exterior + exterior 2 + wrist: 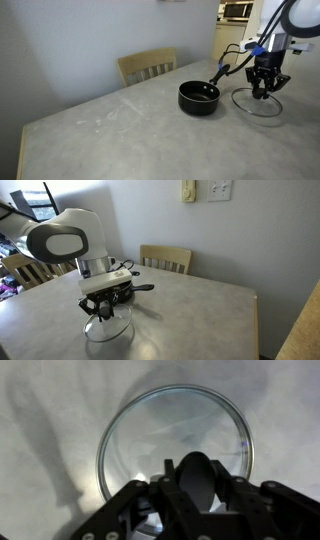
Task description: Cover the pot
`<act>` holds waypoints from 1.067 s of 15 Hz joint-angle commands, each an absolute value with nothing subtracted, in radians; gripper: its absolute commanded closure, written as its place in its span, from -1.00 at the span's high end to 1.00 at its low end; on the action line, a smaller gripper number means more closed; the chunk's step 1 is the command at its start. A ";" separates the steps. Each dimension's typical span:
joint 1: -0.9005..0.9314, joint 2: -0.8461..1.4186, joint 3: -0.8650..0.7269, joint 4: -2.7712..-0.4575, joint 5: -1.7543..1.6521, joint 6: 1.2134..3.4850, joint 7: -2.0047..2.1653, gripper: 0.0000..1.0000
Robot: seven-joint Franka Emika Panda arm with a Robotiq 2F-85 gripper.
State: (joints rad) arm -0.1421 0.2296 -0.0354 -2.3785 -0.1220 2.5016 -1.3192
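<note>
Over the pale desk (110,130) the jaws hang straight down, one finger on either side of the black knob (197,478) of a flat glass lid (170,425). They pinch it. The lid is held up above the desk. The pot (198,97) stands just beside it, uncovered. A wooden chair (148,66) stands behind the desk.

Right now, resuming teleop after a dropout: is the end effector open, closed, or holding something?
End effector: down over the glass lid, fingers either side of its black knob; they are closed on it, holding the lid.
</note>
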 commanded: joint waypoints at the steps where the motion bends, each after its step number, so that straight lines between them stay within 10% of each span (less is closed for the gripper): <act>1: -0.127 0.166 -0.029 -2.370 -0.116 2.436 -1.272 -0.72; 16: -0.053 0.288 0.023 -2.077 -0.093 2.271 -1.061 -0.72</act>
State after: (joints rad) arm -0.0613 0.2393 0.0068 -2.1597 -0.1014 2.3156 -1.0854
